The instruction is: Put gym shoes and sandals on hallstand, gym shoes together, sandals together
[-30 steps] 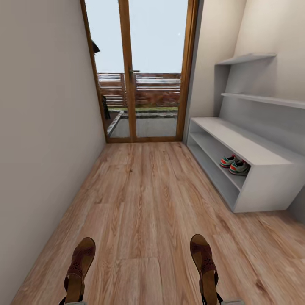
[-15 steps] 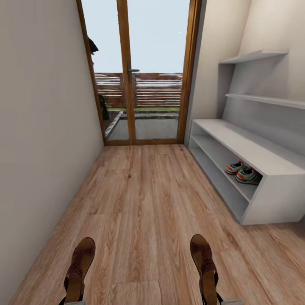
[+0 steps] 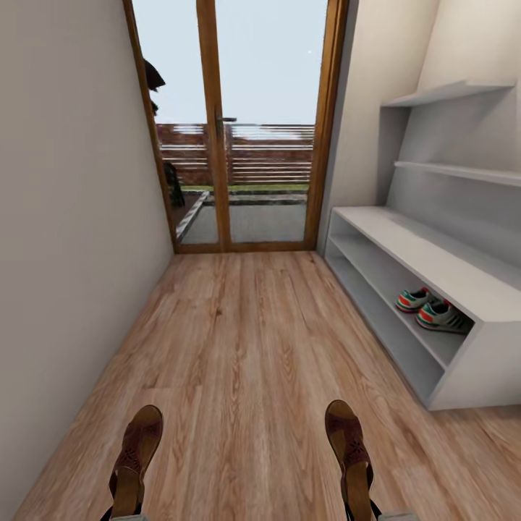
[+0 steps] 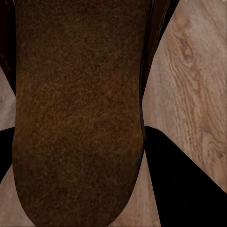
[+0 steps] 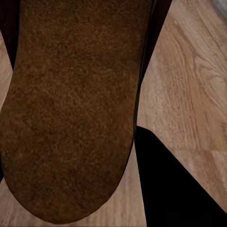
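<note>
I carried one dark reddish-brown open-toe leather sandal in each end effector. My left end effector (image 3: pixel 124 512) gripped the left sandal (image 3: pixel 134 460) at its heel, toe pointing ahead; in the left wrist view the black fingers showed on both sides of its brown sole (image 4: pixel 78 109). My right end effector (image 3: pixel 360 514) clenched the right sandal (image 3: pixel 349 452) the same way, its sole (image 5: pixel 75 109) close to the right wrist camera. Both sandals hung above the light brown wood-plank corridor floor (image 3: pixel 253 347), well apart from each other.

Ahead to my right stood the wide pale grey-white hallstand (image 3: pixel 441 264), with two stepped shelves above its flat top. The two cream-white sneakers with green stripes (image 3: pixel 434 310) already sat side by side in its upper open compartment. A wooden-framed glass door (image 3: pixel 235 123) closed off the corridor's far end.

I judged the step in hand was carrying the sandals to the rack. To do it well, I should roll closer, turn to face the hallstand, keep both grips firm, and set the sandals down beside each other, fully on the rack, clear of the sneakers.
</note>
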You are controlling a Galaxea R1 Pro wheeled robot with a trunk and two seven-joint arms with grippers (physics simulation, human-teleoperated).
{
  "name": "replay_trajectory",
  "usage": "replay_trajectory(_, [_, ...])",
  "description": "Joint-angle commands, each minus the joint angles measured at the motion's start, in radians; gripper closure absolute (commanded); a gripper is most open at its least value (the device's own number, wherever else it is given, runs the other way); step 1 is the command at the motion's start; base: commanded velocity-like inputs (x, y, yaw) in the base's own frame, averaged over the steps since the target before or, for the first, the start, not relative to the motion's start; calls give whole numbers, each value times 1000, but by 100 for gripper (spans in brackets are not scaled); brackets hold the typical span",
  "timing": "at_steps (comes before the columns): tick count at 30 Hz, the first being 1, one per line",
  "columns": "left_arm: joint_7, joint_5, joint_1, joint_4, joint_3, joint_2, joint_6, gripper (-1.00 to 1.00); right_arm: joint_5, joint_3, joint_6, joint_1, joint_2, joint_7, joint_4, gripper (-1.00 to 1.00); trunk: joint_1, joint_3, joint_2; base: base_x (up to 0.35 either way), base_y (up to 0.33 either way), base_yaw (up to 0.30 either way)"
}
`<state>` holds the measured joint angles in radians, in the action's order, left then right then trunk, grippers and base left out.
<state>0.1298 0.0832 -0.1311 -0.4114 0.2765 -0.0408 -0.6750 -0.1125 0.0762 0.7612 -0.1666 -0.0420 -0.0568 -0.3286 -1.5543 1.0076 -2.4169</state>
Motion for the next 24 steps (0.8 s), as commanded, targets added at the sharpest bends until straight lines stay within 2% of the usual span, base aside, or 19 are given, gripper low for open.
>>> replay_trajectory(1, [5, 10, -1, 0, 9, 1, -3, 100, -4, 8, 3, -1, 1, -8, 0, 100, 0, 1, 0, 340, 0, 0])
replay_trajectory(24, [5, 10, -1, 0, 9, 1, -3, 100, -4, 8, 3, -1, 1, -8, 0, 100, 0, 1, 0, 340, 0, 0])
